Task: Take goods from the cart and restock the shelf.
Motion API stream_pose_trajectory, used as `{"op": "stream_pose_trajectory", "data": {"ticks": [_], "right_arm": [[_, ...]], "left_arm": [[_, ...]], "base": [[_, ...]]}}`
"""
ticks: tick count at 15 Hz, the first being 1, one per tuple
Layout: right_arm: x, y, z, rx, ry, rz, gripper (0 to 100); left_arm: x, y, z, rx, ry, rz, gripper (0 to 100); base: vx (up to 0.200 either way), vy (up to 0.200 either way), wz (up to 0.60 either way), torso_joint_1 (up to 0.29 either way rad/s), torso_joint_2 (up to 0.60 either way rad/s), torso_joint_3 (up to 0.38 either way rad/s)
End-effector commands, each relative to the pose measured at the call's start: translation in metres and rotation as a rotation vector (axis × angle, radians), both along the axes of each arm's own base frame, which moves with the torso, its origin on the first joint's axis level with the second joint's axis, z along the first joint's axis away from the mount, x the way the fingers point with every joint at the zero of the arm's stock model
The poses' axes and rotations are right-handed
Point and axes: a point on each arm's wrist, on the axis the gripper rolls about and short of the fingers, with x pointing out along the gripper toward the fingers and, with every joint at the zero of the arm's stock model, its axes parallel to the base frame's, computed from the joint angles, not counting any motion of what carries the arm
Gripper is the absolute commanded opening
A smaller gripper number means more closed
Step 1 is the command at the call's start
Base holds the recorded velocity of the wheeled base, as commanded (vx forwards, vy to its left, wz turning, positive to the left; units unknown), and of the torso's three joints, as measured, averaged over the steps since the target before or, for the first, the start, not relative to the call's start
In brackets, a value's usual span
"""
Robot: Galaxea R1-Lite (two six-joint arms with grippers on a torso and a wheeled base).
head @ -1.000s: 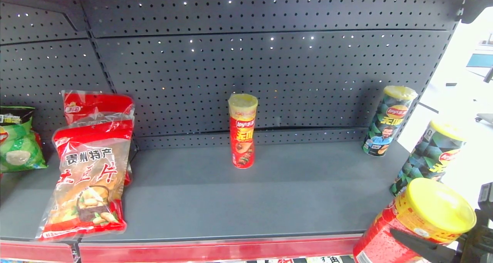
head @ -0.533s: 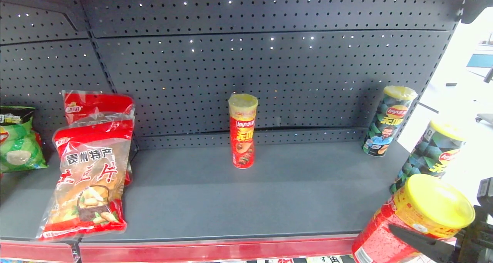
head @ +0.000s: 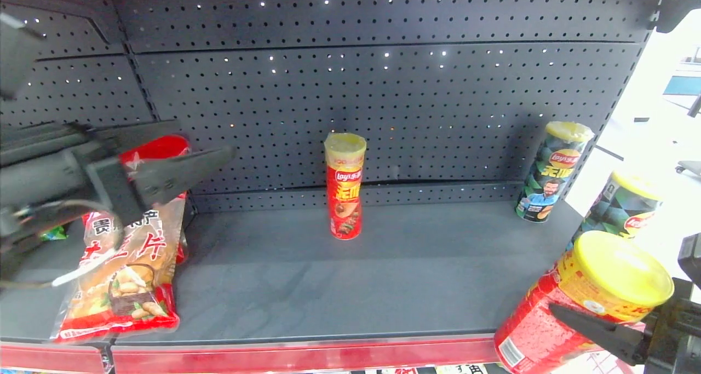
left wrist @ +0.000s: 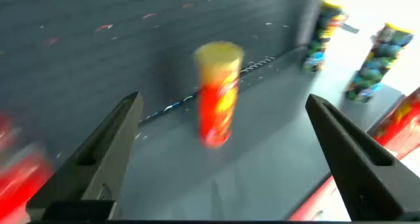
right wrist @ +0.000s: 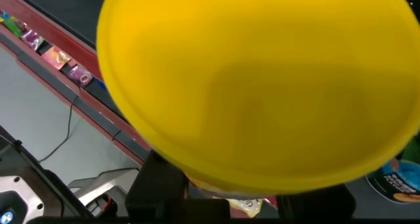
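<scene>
A red chip can with a yellow lid [head: 580,297] hangs tilted off the shelf's front right corner, and my right gripper [head: 594,316] is shut on it. Its lid [right wrist: 262,86] looms large in the right wrist view. Another red chip can [head: 345,188] stands upright mid-shelf near the back panel. My left gripper [left wrist: 223,102] is open and holds nothing, facing that can [left wrist: 220,96] from a distance. One of its fingers [head: 181,168] hovers over the shelf's left side.
Two red bags of potato slices [head: 123,259] lean at the shelf's left, partly behind my left arm. Two dark green chip cans [head: 553,171] [head: 619,215] stand at the right end. The grey shelf board [head: 383,275] has a red front rail [head: 301,355].
My left arm has come into the head view from the left, covering the green bag and the tops of the red bags. The right gripper has lifted its can slightly.
</scene>
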Motion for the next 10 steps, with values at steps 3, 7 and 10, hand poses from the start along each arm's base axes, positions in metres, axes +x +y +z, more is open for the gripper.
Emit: {"op": "stream_pose_trajectory", "data": {"ticks": [3,7,10], "right_arm": [[0.027,0.029,0.009,-0.026,0.033,0.079,0],[0.037,0.041,0.016,-0.025,0.028,0.102,0],[0.036,0.040,0.015,-0.024,0.027,0.100,0]], "left_arm": [[0.092,-0.079,-0.036,0.079,0.130,-0.168,100],[0.096,-0.087,-0.058,0.121,0.186,-0.189,100],[0.084,-0.075,-0.097,0.173,0.303,-0.163,100]], "base": [[0.000,0.000,0.00,0.000,0.00,0.000],[0.000,0.000,0.00,0.000,0.00,0.000],[0.000,0.000,0.00,0.000,0.00,0.000]]}}
